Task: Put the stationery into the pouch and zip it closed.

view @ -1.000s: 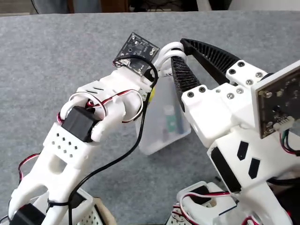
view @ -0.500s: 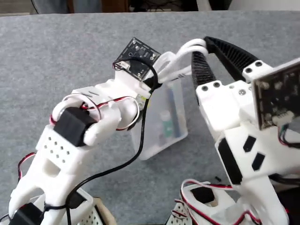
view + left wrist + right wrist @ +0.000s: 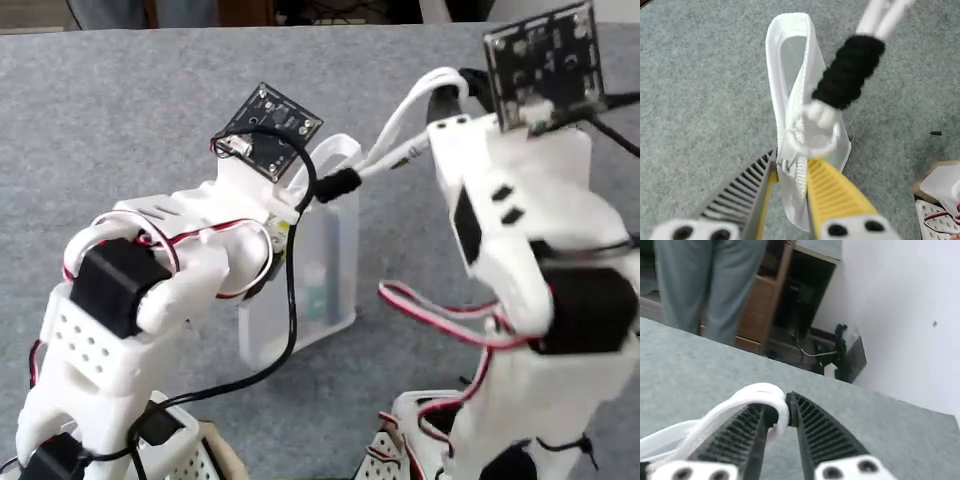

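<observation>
A clear pouch (image 3: 300, 290) hangs from my left gripper above the grey table, with a green item (image 3: 318, 290) and a blue pen (image 3: 331, 240) inside. My left gripper (image 3: 790, 167) is shut on the pouch's (image 3: 790, 60) end, its yellow and grey fingers pinching the zipper strip. A ring (image 3: 812, 142) on the zipper slider carries a white cord (image 3: 400, 140) bound with a black wrap (image 3: 850, 70). My right gripper (image 3: 780, 412) is raised above the table and shut on the cord's loop (image 3: 760, 395). The cord runs taut from the pouch's top up to it.
The grey table surface (image 3: 120, 120) lies open to the left and behind the pouch. Both arm bases and their wiring crowd the near edge (image 3: 420, 440). A cardboard piece (image 3: 225, 455) sits by the left base. A wooden cabinet (image 3: 790, 295) stands beyond the table.
The right arm has swung down and right with the cord, its wrist camera now high. The left arm and the pouch have shifted left and nearer, and the pouch hangs more upright.
</observation>
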